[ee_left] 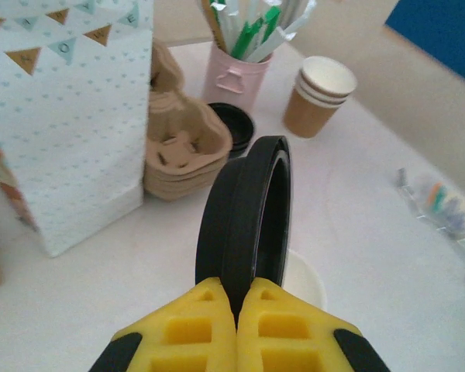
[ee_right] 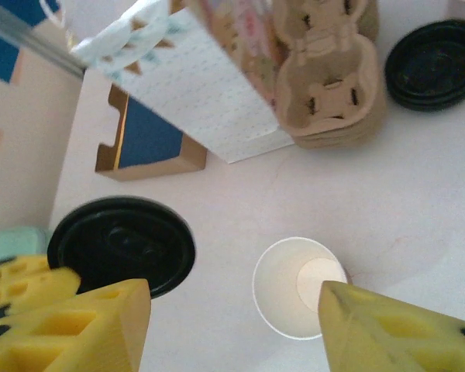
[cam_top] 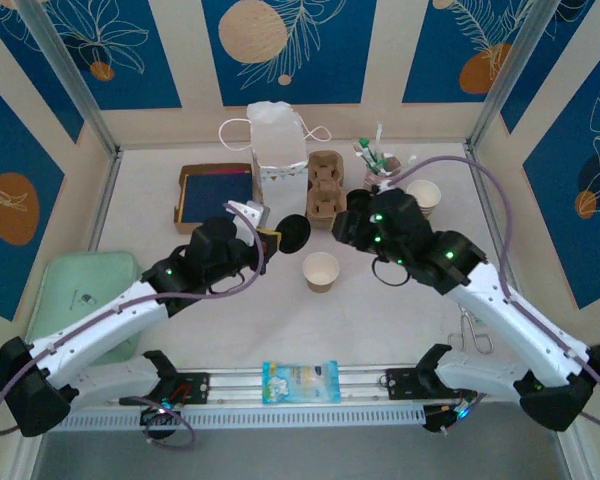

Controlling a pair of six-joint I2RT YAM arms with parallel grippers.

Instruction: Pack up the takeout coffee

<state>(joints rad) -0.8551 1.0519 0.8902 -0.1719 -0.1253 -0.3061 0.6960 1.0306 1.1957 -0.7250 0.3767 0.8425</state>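
Eyes on the white bench (cam_top: 380,310). Centre: one brown cup (cam_top: 321,271), upright, top open, bare surface all round it. Back row, L to R: flat box (cam_top: 215,195) w/ blue inside. White paper bag (cam_top: 277,140) upright just beside it. Stack of pulp cup carriers (cam_top: 325,188) right against the bag's R side. Black lids (ee_left: 234,124) piled next to the carriers, pink cup (ee_left: 232,77) of stirrers just behind them. Then a stack of brown cups (cam_top: 423,195), a bit apart. Far L edge: green tray (cam_top: 85,295). Near edge, mid, betw. the arm bases: blue snack packet (cam_top: 300,381), lying flat.
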